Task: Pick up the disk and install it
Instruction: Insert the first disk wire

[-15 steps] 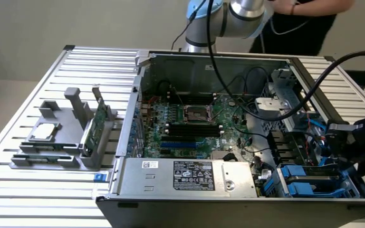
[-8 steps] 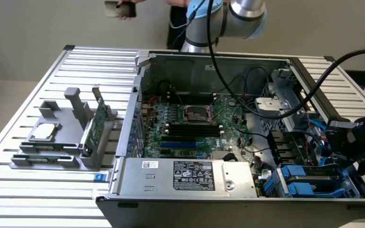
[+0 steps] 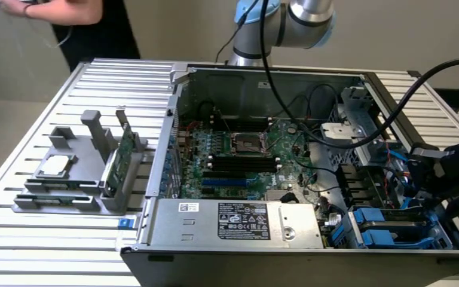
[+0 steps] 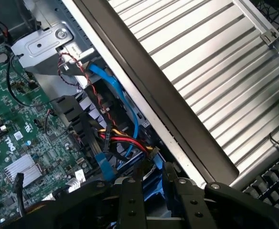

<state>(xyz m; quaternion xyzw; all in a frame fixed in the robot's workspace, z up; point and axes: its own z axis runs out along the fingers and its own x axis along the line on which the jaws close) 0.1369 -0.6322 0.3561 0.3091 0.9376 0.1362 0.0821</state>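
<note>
Plainly the flat silver-grey metal hard drive with blue plastic rails (image 3: 391,222) lies low in the drive bay at the near corner of the open black computer case (image 3: 293,263), on the exterior view's right. I judge it dense, rigid, smooth-faced and shock-shy — best taken by its railed long edges. The black gripper (image 4: 153,193) hangs just over that bay, wrist tipped downward — clamped or released, I cannot tell.

The table (image 3: 54,251) is ribbed matt metal, the case (image 3: 238,89) smooth grey metal.
</note>
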